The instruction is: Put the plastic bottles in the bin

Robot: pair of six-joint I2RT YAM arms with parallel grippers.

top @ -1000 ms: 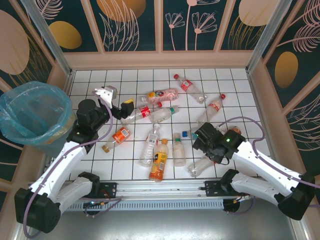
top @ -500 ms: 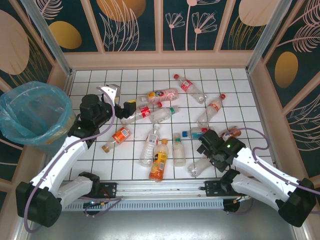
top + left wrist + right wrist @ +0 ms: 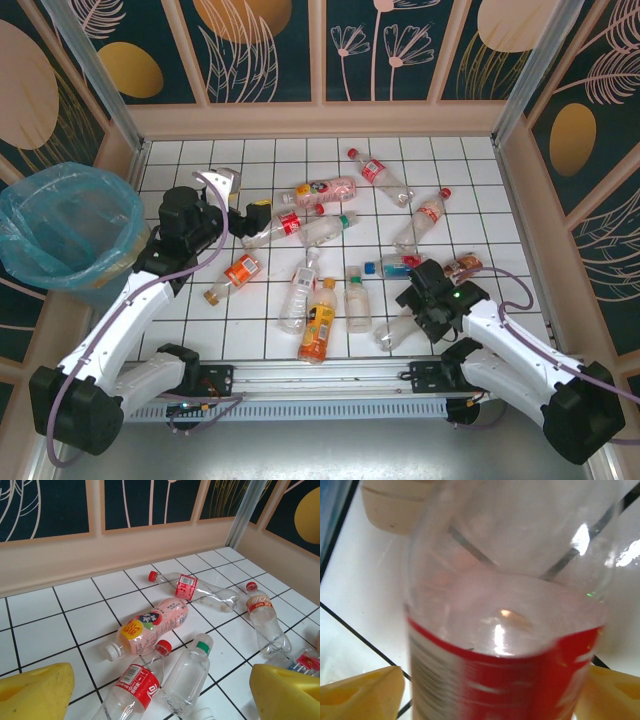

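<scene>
Straddling red-label bottle [image 3: 505,605], surface's [image 3: 250,330] 5 o'clock: right pincer [image 3: 495,692], clamp state unclear. Left pincer [image 3: 161,680] released. Next: firm grip, lift, carry to bin [image 3: 30,240] at 9 o'clock.

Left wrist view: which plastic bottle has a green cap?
The clear plastic bottle lying in the lower middle, just right of the red-labelled bottle; the other caps visible there are red or white.

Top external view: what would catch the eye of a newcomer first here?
About a dozen plastic bottles lie scattered on the white tiled table. The bin, lined in blue, stands off the table's left edge. Near right, a red-labelled bottle lies between the fingers of the right gripper.
</scene>
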